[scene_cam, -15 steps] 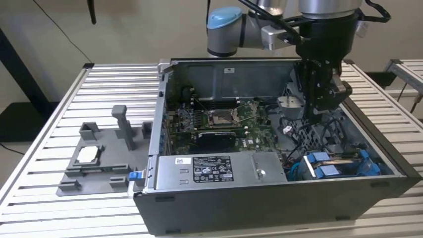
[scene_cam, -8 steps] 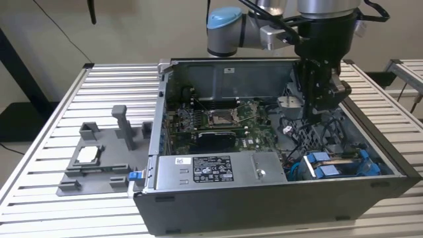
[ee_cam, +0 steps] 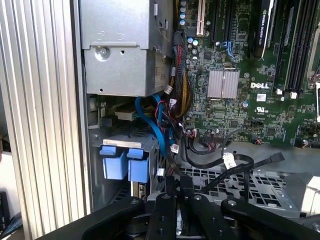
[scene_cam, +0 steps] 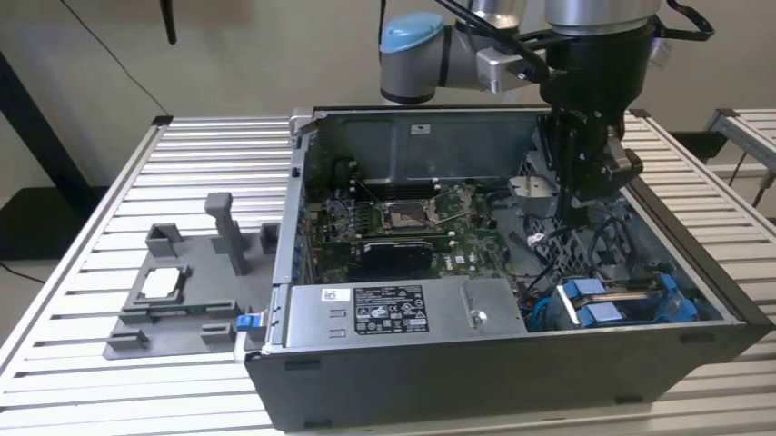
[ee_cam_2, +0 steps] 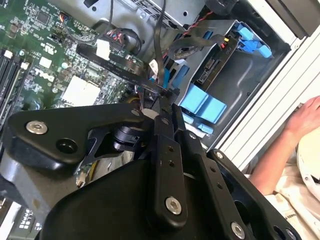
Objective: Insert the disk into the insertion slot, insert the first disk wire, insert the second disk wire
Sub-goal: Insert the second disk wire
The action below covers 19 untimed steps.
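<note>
Pincer (ee_cam_2: 161, 97) hangs among cables (ee_cam_2: 120, 62), near the blue-framed disk (ee_cam_2: 202, 105).

One claw (ee_cam_2: 161, 100), one open computer case (scene_cam: 485, 377), one power-supply box (scene_cam: 388, 309), one grey fixture (scene_cam: 182, 318), two blue tabs (ee_cam: 114, 164).

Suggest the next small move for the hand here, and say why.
Probably ease the hand a little nearer the disk. The disk already sits in the insertion slot between its blue tabs, and no wire seems plugged into its end. The hand's tip is at the end of a black wire, apart from the disk.
</note>
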### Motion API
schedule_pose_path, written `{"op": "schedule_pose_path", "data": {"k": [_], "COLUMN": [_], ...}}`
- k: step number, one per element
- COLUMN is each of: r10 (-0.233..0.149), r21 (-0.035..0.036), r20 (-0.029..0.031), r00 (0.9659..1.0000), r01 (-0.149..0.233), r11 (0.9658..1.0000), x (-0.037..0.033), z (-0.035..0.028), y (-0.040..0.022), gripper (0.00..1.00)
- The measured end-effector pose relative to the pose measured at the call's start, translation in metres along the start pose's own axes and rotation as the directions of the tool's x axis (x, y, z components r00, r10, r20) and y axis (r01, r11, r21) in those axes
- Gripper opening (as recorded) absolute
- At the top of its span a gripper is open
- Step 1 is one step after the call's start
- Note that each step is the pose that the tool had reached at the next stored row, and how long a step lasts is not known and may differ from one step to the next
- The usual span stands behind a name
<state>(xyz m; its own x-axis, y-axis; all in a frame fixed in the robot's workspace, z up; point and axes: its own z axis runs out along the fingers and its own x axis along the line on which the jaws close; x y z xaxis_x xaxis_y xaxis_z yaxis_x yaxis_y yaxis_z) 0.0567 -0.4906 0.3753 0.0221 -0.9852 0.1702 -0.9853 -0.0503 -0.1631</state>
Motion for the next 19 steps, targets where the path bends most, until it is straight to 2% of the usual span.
{"op": "schedule_pose_path", "data": {"k": [9,11,12,16,19], "r10": [0.0,-0.001,-0.001,-0.007,-0.011], "r21": [-0.0001,0.0,-0.0001,-0.0005,-0.0001], "r20": [-0.0002,-0.0024,-0.0064,-0.028,-0.0342], "r00": [1.0,1.0,1.0,0.9996,0.9994], "r01": [0.0,0.001,0.001,0.007,0.011], "r11": [1.0,1.0,1.0,1.0,0.9999], "x": [0.0002,0.0001,0.0001,-0.0001,0.0], "z": [0.0001,0.0004,0.0005,0.0014,0.0014], "y": [0.0,0.0,0.0,0.0002,0.0002], "gripper": [0.15,0.16,0.23,0.23,0.23]}}
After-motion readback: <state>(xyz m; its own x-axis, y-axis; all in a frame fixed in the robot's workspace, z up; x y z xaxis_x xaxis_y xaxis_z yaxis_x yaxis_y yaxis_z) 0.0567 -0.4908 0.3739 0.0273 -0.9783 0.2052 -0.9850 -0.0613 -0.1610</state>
